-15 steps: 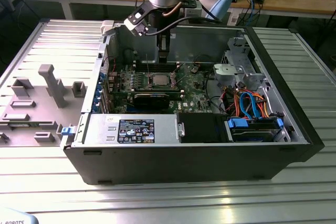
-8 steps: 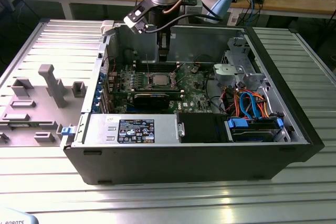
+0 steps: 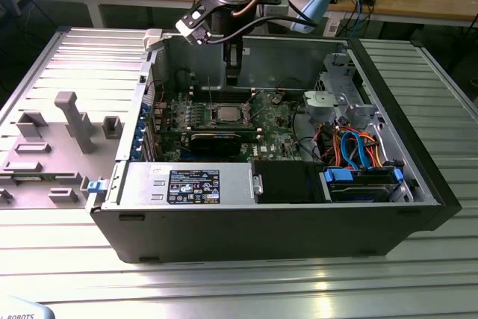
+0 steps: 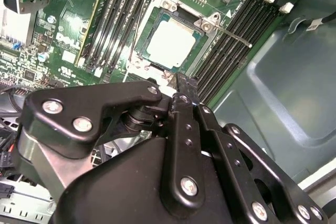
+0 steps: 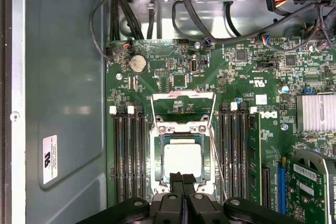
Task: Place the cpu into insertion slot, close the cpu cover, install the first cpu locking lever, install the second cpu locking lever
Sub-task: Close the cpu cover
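The cpu (image 5: 182, 161) lies flat in the insertion slot (image 5: 157, 153) on the green motherboard, its pale silver top showing in both wrist views (image 4: 173, 43). The cpu cover (image 5: 206, 153) looks to stand open as a metal frame beyond the chip. Thin wire locking levers (image 5: 218, 150) rise off the socket's sides; one (image 4: 233, 33) juts out sideways. My gripper (image 5: 182, 178) hangs just above the socket's edge, shut with nothing held. In the exterior view the gripper (image 3: 232, 78) points straight down over the socket (image 3: 226, 113).
Long black RAM slots (image 5: 128, 156) flank the socket on both sides. A black expansion card (image 3: 215, 140) sits in front of it. Cables (image 5: 157, 3) cross above the board. The case wall (image 5: 63, 103) stands close by. A drive bay with blue and orange cables (image 3: 358, 151) fills the exterior view's right.
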Motion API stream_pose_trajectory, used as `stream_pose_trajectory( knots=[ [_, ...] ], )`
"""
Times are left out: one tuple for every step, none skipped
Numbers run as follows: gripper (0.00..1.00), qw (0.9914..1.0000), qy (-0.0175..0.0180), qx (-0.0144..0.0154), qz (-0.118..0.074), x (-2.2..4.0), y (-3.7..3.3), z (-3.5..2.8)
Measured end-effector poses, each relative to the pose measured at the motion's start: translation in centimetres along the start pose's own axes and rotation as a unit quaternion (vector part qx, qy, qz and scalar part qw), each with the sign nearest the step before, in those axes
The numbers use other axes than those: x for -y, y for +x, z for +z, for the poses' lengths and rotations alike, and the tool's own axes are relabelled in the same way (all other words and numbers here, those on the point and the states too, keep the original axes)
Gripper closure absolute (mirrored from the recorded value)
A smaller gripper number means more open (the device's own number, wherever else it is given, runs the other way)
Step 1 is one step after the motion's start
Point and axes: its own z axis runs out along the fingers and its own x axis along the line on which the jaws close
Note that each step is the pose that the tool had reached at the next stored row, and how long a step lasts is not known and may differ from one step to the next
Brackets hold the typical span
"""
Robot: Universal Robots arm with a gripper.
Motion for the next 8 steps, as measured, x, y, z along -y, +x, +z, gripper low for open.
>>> stream_pose_trajectory(
  knots=[
    [0.89,1.00000,0.0005,-0.0003,0.000,-0.17,0.00,0.01],
    [0.89,1.00000,0.0016,-0.0011,0.000,-0.31,0.01,0.03],
    [0.89,0.99999,0.0037,-0.0011,0.000,-0.47,0.02,0.04],
    [0.89,0.99998,0.0063,-0.0012,0.000,-0.62,0.02,0.04],
    [0.89,0.99996,0.0087,-0.0013,0.000,-0.79,0.02,0.04],
    [0.89,0.99995,0.0103,-0.0014,0.000,-0.86,0.02,0.04],
    [0.89,0.99994,0.0113,-0.0012,0.000,-0.86,0.01,0.03],
    [0.89,0.99993,0.0118,-0.0013,0.000,-0.87,0.02,0.04]
  ],
)
